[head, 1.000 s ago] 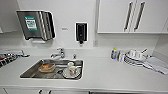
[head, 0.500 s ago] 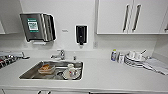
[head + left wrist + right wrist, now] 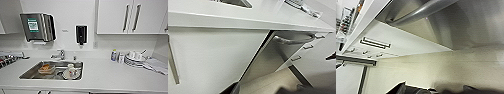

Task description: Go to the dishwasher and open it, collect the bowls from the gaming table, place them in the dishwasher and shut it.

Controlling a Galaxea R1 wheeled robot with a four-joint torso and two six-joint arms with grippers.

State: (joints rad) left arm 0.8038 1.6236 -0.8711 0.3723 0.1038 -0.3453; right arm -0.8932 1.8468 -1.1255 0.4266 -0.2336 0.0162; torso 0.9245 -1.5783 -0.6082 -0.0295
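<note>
Can't tell how my jaws stand, L or R; just dark bits at the edge of both wrist views. Right wrist sits close under the dishwasher's bar handle (image 3: 423, 11), steel front (image 3: 476, 22) right beside it. Left wrist sees the dishwasher (image 3: 268, 62) set under the desk (image 3: 243, 21), next to a white cabinet door (image 3: 210, 57). Up top: sink (image 3: 30, 73) w/ dishes. My read: door's stiff, heavyish, steel's slick, so take the bar mid-span.
</note>
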